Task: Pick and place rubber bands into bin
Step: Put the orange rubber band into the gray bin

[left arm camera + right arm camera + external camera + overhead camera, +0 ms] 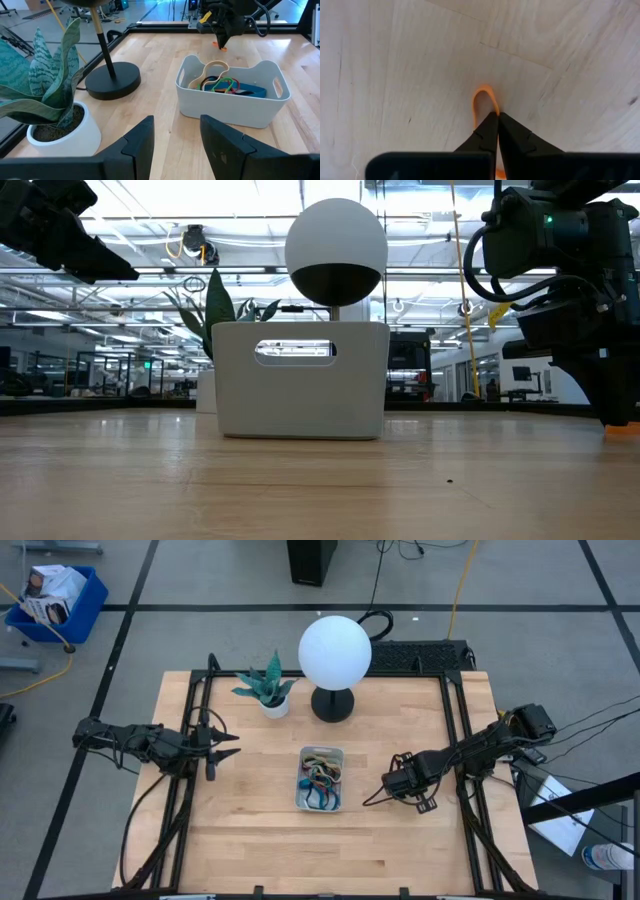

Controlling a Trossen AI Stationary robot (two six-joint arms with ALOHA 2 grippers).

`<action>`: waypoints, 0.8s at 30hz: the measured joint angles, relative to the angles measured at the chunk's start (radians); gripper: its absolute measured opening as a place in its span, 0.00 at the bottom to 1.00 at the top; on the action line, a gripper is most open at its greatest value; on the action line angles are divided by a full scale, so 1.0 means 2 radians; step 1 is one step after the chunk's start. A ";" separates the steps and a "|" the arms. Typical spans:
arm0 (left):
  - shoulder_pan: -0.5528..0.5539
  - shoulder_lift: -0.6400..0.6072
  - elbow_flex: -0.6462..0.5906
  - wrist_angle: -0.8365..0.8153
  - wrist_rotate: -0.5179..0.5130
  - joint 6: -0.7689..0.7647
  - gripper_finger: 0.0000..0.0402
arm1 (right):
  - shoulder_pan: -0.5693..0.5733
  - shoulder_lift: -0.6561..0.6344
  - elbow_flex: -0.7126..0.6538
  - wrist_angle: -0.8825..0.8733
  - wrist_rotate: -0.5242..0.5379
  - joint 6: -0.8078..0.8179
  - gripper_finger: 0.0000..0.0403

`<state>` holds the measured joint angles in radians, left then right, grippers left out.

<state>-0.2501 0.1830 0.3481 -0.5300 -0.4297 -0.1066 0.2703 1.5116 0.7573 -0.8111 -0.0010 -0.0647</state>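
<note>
The bin [320,779], a small pale plastic tray with rounded corners, stands at the table's middle and holds several coloured rubber bands [223,84]. My right gripper [392,784] is to the bin's right. It points down at the table and is shut on an orange rubber band [481,99]. That band's loop lies flat on the wood at the fingertips. My left gripper [233,745] hangs open and empty above the table to the bin's left; it also shows in the left wrist view [176,142]. My right gripper pinches the orange band between its two fingertips [490,131], about midway along one side of the loop [494,111]. The fingers come from above, pointing down. The band is slack and its free loop lies on the table.
A white globe lamp [334,652] on a black foot [112,81] and a potted plant [268,690] stand behind the bin. Black frame rails [196,710] run along the table's left and right sides. Bare wood lies in front of the bin.
</note>
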 joint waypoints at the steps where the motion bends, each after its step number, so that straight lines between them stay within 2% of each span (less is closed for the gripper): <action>1: 0.000 0.000 0.000 0.000 0.000 0.000 0.41 | 0.000 0.000 0.000 0.000 0.000 0.000 0.01; 8: 0.000 0.000 0.000 0.000 0.000 0.000 0.41 | -0.001 -0.045 0.004 0.005 0.007 0.000 0.00; 14: 0.000 0.000 0.000 0.000 0.000 0.001 0.41 | -0.002 -0.131 0.015 0.022 0.094 0.040 0.00; 20: 0.000 0.000 0.000 0.001 -0.004 0.000 0.41 | -0.013 -0.227 0.015 0.106 0.146 0.096 0.00; 24: 0.000 0.000 0.000 0.001 -0.004 0.001 0.41 | -0.027 -0.273 0.016 0.201 0.154 0.101 0.00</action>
<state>-0.2501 0.1832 0.3482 -0.5282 -0.4385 -0.1055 0.2166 0.9651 0.7891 -0.4090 0.3064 0.1383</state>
